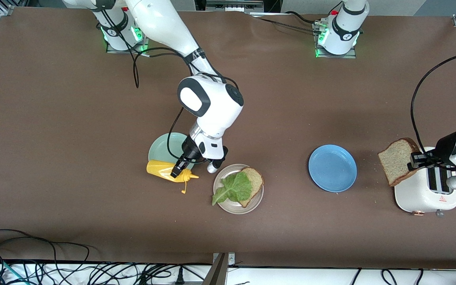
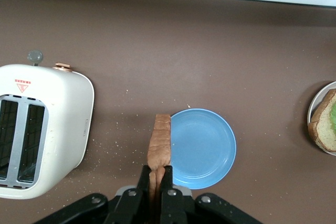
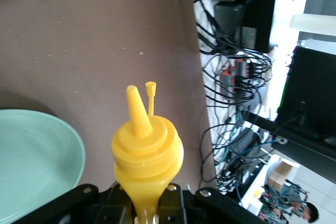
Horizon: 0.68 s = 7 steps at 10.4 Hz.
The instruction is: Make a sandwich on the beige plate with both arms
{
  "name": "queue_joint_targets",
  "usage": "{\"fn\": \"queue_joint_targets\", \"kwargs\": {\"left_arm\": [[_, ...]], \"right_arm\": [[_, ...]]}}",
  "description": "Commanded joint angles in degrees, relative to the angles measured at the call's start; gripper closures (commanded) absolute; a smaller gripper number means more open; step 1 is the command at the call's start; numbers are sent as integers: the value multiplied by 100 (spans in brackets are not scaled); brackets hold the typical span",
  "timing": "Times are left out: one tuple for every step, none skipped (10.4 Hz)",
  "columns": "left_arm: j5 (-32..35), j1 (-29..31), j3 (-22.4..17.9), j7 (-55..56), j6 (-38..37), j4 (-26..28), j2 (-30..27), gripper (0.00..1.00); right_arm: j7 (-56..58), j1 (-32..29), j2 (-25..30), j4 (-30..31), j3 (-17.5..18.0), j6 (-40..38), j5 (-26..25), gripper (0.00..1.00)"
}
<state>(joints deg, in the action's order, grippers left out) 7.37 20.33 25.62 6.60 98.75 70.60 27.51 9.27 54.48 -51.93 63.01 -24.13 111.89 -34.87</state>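
The beige plate (image 1: pixel 239 208) sat near the middle of the table, and on it lay one bread slice (image 1: pixel 255 180) with a lettuce leaf (image 1: pixel 234 188) covering much of it; in the left wrist view only the plate's edge (image 2: pixel 311 115) showed, cut off by the frame. The right gripper (image 1: pixel 178 171) was clamped on the yellow squeeze bottle (image 1: pixel 165 170), which lay tilted beside the beige plate and over the edge of the mint green plate (image 1: pixel 164 145); the arm hid part of that plate. In the right wrist view the fingers showed plainly on both sides of the bottle. The left gripper (image 1: pixel 415 161) pinched the second bread slice (image 1: pixel 397 160) above the white toaster (image 1: pixel 422 196), whose top the arm partly covered. The blue plate (image 1: pixel 332 168) lay between toaster and beige plate.
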Motion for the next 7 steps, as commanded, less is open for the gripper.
{"fn": "queue_joint_targets", "kwargs": {"left_arm": [[-131, -20, -4, 78, -58, 15, -53, 100], [-131, -29, -4, 122, -58, 15, -53, 100], [-131, -63, -4, 166, -58, 15, -53, 100], [-131, -64, -4, 192, -58, 15, -53, 100], [-131, -90, -4, 192, -58, 15, -53, 100], [-131, -99, -4, 201, -58, 15, -44, 100], [-244, -151, -4, 279, -49, 6, -27, 100]], "right_arm": [[-83, 98, -203, -246, -75, -79, -423, 100], [-23, 98, -169, -246, -66, -88, -416, 100], [48, 98, -82, -246, -57, -132, -364, 100], [127, 81, 41, -237, -31, -132, -111, 100], [476, 46, 121, -237, -118, -132, 475, 100], [897, -85, 243, -237, -197, -132, 1055, 100], [1101, -243, 427, -228, -198, -132, 1705, 100]]}}
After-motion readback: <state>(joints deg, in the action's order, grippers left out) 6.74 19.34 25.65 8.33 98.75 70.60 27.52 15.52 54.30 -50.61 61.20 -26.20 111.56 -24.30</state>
